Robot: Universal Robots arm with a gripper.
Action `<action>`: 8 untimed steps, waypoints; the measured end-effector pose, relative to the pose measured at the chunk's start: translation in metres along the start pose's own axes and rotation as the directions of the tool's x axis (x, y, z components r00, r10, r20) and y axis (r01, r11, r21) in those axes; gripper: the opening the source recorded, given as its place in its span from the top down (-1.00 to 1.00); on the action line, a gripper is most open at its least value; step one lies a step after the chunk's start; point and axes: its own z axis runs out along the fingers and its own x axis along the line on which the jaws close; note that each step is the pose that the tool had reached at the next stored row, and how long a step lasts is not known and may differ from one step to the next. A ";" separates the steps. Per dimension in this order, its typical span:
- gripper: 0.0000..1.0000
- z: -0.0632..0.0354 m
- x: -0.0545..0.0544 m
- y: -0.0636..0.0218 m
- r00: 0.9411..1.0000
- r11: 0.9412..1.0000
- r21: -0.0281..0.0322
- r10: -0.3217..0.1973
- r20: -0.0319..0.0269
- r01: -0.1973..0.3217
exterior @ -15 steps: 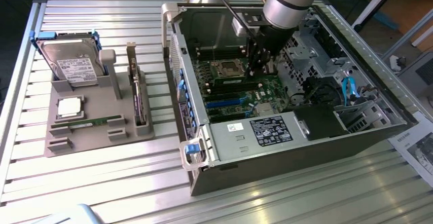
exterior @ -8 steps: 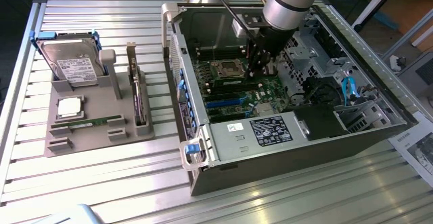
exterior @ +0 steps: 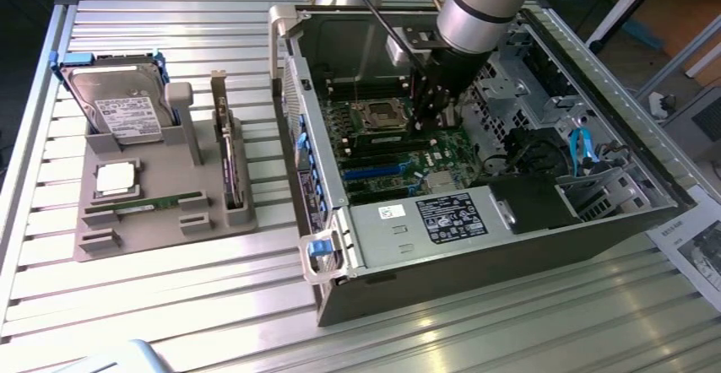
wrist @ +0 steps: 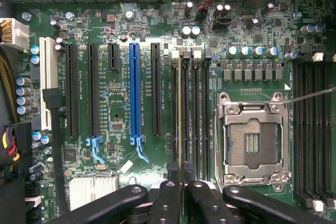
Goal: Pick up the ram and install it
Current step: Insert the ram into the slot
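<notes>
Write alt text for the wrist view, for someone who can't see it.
The gripper holds the ram edge-on at the memory slots of a green motherboard, beside the empty processor socket. A blue expansion slot stands among black ones.

No print is legible on the hard drive label (exterior: 121, 113) or case sticker (exterior: 451, 218).

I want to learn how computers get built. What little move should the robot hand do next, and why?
Probably ease straight down. The hand seems to grip the ram edge-on, lined up with the memory slots beside the empty processor socket, so lowering should seat it.
</notes>
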 end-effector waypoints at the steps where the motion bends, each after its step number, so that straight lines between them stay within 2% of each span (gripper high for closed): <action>1: 0.76 0.0001 0.000 0.0000 1.000 1.000 0.000 0.000 0.000 0.000; 8: 0.76 0.0003 0.000 0.0013 1.000 1.000 0.000 0.000 0.000 0.000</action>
